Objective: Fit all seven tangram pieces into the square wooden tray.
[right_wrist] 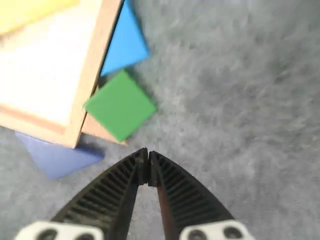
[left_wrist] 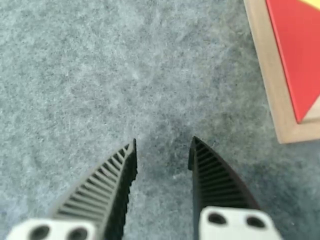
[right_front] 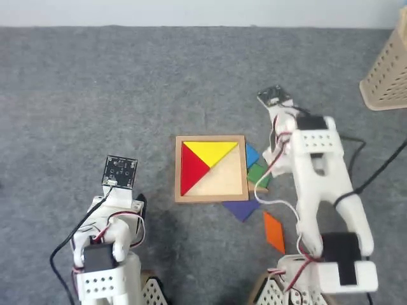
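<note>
The left gripper (left_wrist: 164,141) is partly open over the grey surface (left_wrist: 100,75), near a corner of the tray (left_wrist: 272,75). The right gripper (right_wrist: 147,154) is closed with nothing in it, just beside the green square (right_wrist: 120,105), which touches the tray's edge from outside. I think it should spread wide first, pinch two flat sides, then lift the square over the edge. Farther on, a red triangle (right_front: 193,166) and a yellow triangle (right_front: 210,152) lie inside.

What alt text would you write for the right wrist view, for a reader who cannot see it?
The right arm's claw, shut, hangs over grey carpet near a green square. Beyond it a blue triangle lies along the outer edge of the wooden tray, and a purple piece shows at the tray's corner.
</note>
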{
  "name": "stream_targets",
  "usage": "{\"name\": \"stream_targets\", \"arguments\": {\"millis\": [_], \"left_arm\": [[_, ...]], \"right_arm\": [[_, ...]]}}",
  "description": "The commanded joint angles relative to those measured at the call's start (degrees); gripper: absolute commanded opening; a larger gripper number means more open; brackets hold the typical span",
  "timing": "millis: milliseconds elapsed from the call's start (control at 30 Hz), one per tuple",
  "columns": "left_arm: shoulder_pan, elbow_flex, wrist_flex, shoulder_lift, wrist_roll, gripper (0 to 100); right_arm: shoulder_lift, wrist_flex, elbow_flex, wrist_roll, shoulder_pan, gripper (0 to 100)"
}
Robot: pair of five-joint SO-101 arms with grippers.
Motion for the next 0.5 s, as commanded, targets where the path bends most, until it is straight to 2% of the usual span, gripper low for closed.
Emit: {"name": "stream_targets", "arguments": {"millis": [0, 100, 233, 333, 467], "left_arm": [[0.09, -0.66, 0.26, -0.35, -0.26, 17], [0.18, -0.66, 0.26, -0.35, -0.26, 17], [0.09, -0.66, 0.26, -0.35, -0.26, 17], [0.09, -0.66, 0.26, -0.35, -0.26, 17], [0.09, -0.66, 0.26, -0.35, -0.26, 17]], "right_arm": [[-0.84, 8.48, -4.04, 1.23, -0.75, 6.3], [-4.7, 9.01, 4.84, 3.96, -8.04, 11.0], [-15.16, 3.12, 20.66, 4.4, -15.34, 13.0], [-20.79, 2.33, 27.34, 4.4, -16.75, 18.7], [-18.59, 2.33, 28.04, 5.01, -14.64, 27.1]]}}
